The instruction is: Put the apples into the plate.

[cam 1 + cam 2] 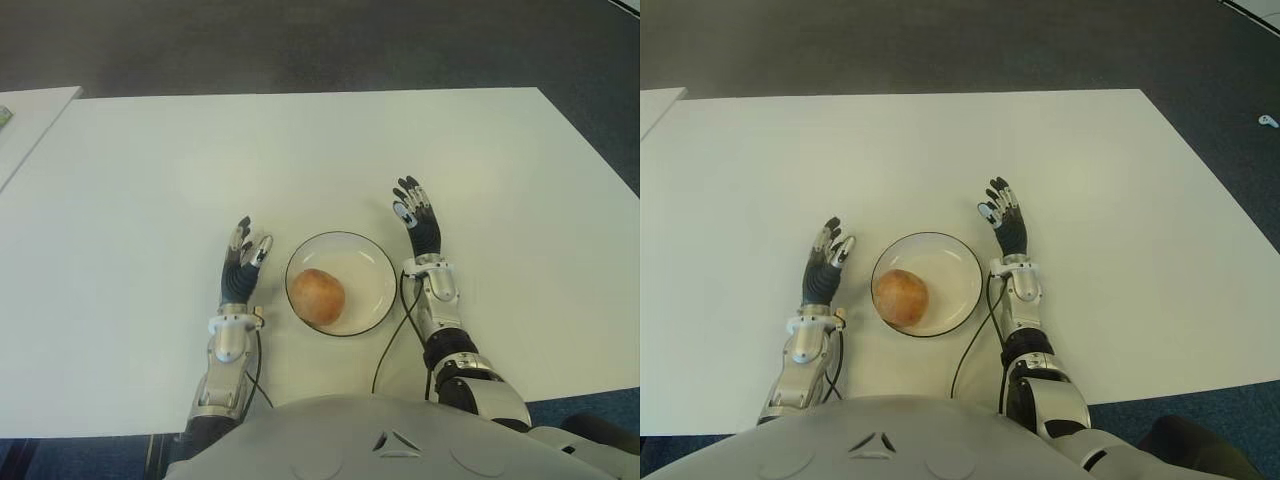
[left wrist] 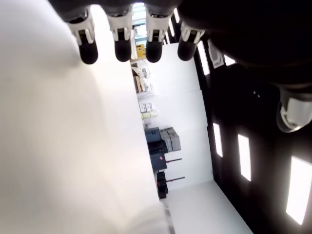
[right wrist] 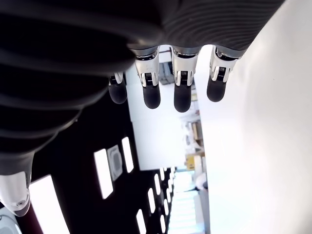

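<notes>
One reddish-yellow apple (image 1: 317, 295) lies inside the white plate (image 1: 370, 262), toward its left side. The plate sits on the white table between my two hands. My left hand (image 1: 248, 252) shows just left of the plate with its fingers stretched out and holding nothing. Right of the plate, my right hand (image 1: 411, 206) is likewise open, fingers extended and pointing away from me. In both wrist views the straight fingertips (image 2: 117, 48) (image 3: 152, 97) grasp nothing.
The white table (image 1: 300, 150) stretches far ahead and to both sides. A second white surface (image 1: 30, 120) shows at the far left edge. A black cable (image 1: 388, 350) runs beside my right forearm near the plate. Dark floor lies beyond the table.
</notes>
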Robot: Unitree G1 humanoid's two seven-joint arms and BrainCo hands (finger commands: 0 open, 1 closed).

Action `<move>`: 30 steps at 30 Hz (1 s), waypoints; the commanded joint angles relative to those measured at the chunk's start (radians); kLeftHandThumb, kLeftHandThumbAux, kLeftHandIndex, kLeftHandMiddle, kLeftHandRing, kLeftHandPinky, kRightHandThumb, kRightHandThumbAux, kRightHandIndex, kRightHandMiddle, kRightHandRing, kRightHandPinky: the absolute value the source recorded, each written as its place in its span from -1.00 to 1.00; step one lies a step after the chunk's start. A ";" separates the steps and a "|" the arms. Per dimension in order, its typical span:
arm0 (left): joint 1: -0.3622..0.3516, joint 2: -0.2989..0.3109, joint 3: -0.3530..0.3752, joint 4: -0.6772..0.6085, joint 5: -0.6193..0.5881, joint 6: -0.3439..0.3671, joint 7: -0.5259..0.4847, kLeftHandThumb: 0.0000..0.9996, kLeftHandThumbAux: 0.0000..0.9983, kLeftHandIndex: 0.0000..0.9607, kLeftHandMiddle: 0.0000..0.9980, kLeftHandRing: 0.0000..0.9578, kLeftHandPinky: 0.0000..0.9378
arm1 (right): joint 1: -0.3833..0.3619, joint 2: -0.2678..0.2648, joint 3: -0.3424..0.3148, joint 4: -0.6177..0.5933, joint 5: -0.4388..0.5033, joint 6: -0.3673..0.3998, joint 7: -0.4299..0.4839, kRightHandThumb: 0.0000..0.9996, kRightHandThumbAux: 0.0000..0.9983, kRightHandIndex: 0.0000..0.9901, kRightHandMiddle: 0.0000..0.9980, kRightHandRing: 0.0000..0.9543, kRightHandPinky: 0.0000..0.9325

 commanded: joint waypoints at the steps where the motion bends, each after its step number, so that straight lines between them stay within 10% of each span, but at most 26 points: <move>1: -0.033 0.014 0.001 0.148 0.070 -0.145 0.094 -1.00 -0.32 -0.95 -0.96 -0.99 -0.98 | 0.162 0.031 -0.010 0.121 0.020 0.027 -0.018 -0.69 0.03 -0.88 -0.78 -0.82 -0.85; 30: 0.050 -0.064 -0.079 0.169 0.031 -0.176 0.082 -1.00 -0.47 -1.00 -1.00 -1.00 -0.98 | 0.327 0.028 0.039 -0.248 0.048 0.134 0.008 -0.71 0.01 -0.88 -0.93 -1.00 -0.95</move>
